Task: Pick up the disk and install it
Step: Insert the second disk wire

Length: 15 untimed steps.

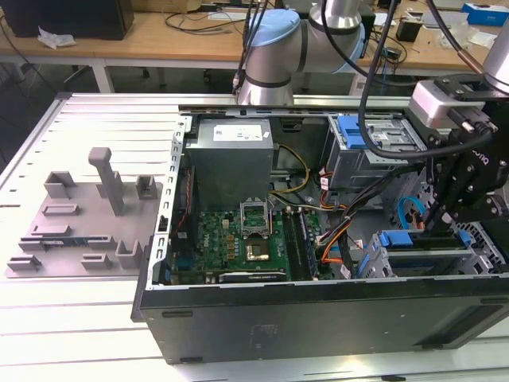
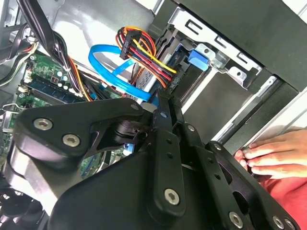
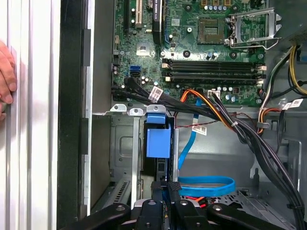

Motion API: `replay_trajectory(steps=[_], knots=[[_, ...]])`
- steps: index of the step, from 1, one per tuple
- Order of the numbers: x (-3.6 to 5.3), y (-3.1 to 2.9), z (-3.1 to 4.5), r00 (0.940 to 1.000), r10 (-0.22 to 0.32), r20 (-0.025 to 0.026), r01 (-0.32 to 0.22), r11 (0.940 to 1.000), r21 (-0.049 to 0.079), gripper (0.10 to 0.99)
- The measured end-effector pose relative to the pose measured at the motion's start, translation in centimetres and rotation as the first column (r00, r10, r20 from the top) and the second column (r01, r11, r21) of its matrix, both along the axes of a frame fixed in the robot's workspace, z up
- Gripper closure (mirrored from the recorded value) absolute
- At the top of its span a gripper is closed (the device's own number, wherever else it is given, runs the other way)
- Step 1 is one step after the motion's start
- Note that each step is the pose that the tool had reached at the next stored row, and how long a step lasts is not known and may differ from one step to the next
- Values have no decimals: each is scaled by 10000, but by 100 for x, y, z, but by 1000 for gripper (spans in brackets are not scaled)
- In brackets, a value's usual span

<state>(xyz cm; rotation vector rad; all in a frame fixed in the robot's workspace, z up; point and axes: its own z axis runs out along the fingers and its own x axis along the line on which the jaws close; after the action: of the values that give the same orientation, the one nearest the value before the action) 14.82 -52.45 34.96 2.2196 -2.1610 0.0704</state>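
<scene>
We've got the hand (image 3: 165, 191) down inside the computer case (image 1: 318, 306), pressed together on the edge of the disk (image 3: 158, 141), which sits upright in the drive cage (image 3: 122, 143). Looks mostly installed, though we can't tell if it's fully seated.

A slatted metal table (image 1: 71, 318) carries the open computer case (image 1: 318, 310) and a grey fixture tray (image 1: 79, 223)

One open computer case (image 1: 238, 318) lies on the table, holding one green motherboard (image 1: 238, 239) and one grey power supply (image 1: 232, 155). One robot arm (image 1: 302, 40) reaches in. One grey fixture tray (image 1: 79, 215) sits beside it. One hand (image 2: 273, 153) rests nearby.
</scene>
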Motion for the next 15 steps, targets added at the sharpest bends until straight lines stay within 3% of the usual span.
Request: replay_trajectory(steps=[15], knots=[[6, 0, -48, 10000, 0, 0, 0, 10000, 0, 925]])
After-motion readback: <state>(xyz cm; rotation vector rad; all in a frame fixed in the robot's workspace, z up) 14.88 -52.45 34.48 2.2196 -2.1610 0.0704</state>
